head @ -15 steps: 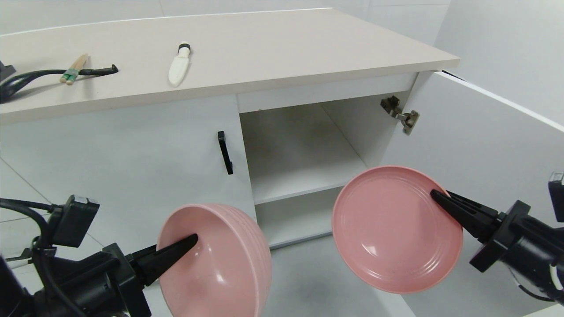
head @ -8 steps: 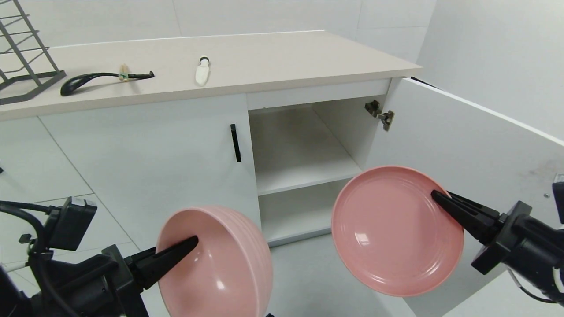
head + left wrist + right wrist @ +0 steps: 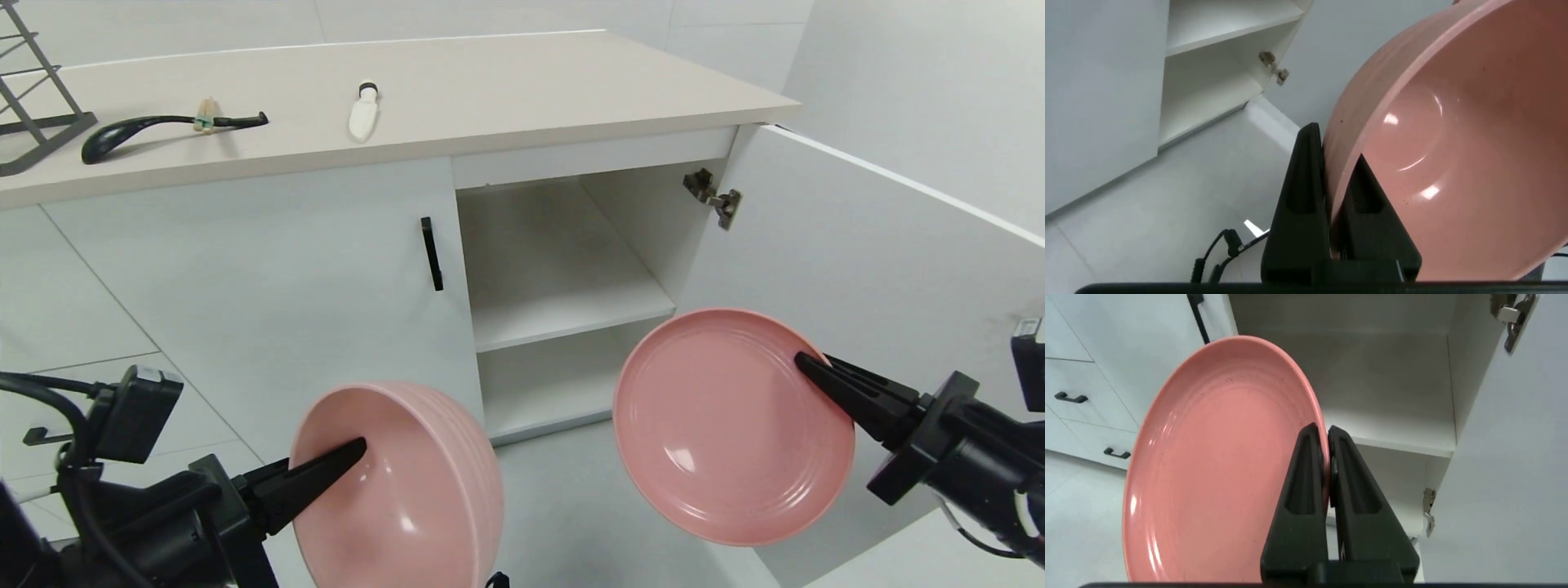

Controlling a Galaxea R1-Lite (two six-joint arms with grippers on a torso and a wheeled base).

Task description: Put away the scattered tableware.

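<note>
The left gripper [image 3: 359, 447] is clamped on the rim of a pink bowl [image 3: 424, 498], one finger inside the wall and one outside. The bowl is held on its side in the air before the closed cabinet door [image 3: 245, 286] with its black handle [image 3: 431, 253]. The right gripper [image 3: 804, 363] pinches the edge of a pink plate [image 3: 718, 433], which is tipped nearly upright in front of the open compartment, below the level of its shelf [image 3: 563, 314] and beside the open door [image 3: 865, 261]. On the countertop [image 3: 531, 82] lie a black spoon [image 3: 122, 133] with wooden chopsticks [image 3: 204, 114] across its handle, and a white utensil [image 3: 363, 114]; a wire rack [image 3: 33, 122] stands at the far left.
</note>
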